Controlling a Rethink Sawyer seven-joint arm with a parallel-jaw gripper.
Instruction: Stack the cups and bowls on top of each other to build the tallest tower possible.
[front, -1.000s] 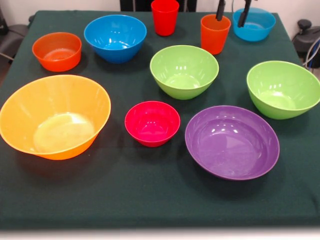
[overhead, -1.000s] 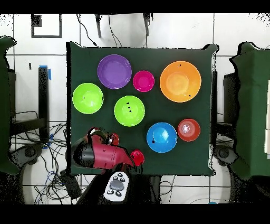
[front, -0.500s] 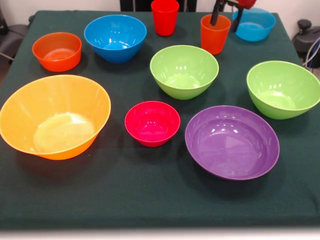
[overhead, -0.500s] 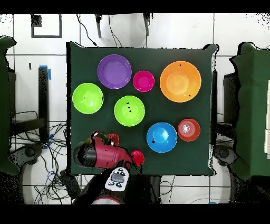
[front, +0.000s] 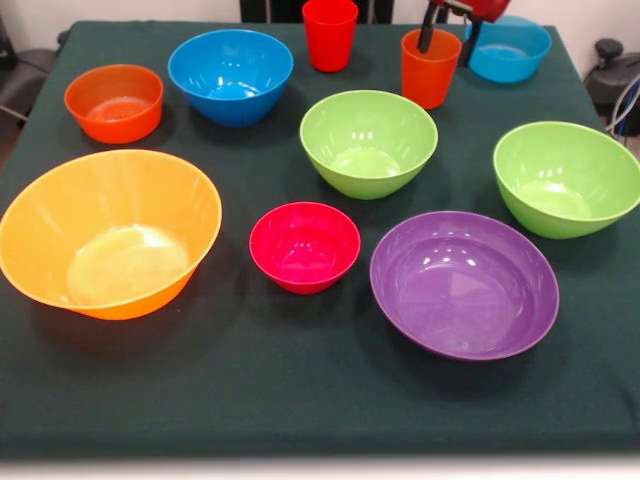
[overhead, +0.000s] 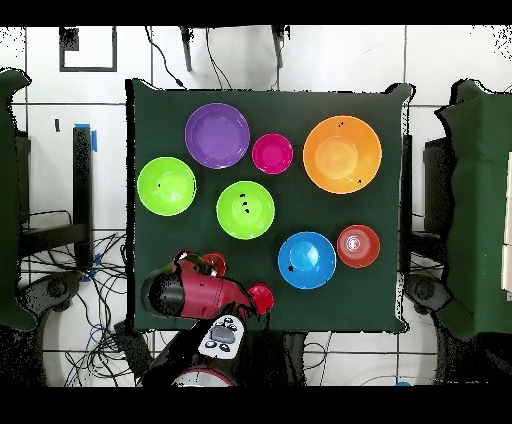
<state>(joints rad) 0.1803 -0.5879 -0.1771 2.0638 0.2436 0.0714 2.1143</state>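
Note:
My gripper (front: 448, 40) hangs open at the table's far side, one finger over the rim of the orange cup (front: 430, 68) and the other just right of it. The red cup (front: 330, 33) stands to the left. Spread singly on the cloth are the big orange bowl (front: 110, 232), small crimson bowl (front: 304, 246), purple bowl (front: 464, 283), two lime green bowls (front: 368, 142) (front: 566, 177), two blue bowls (front: 230, 75) (front: 508, 47) and small orange bowl (front: 114, 102). No tower is in view. Overhead, the arm (overhead: 195, 293) hides part of the orange cup (overhead: 213, 263).
The dark green cloth (front: 300, 400) covers the whole table. Chairs and cables lie around the table (overhead: 385, 310) on the floor in the overhead view.
The gripper has shifted a little left and lower, closing in on the orange cup, and the red wrist now shows at the top edge. Nothing on the table moved.

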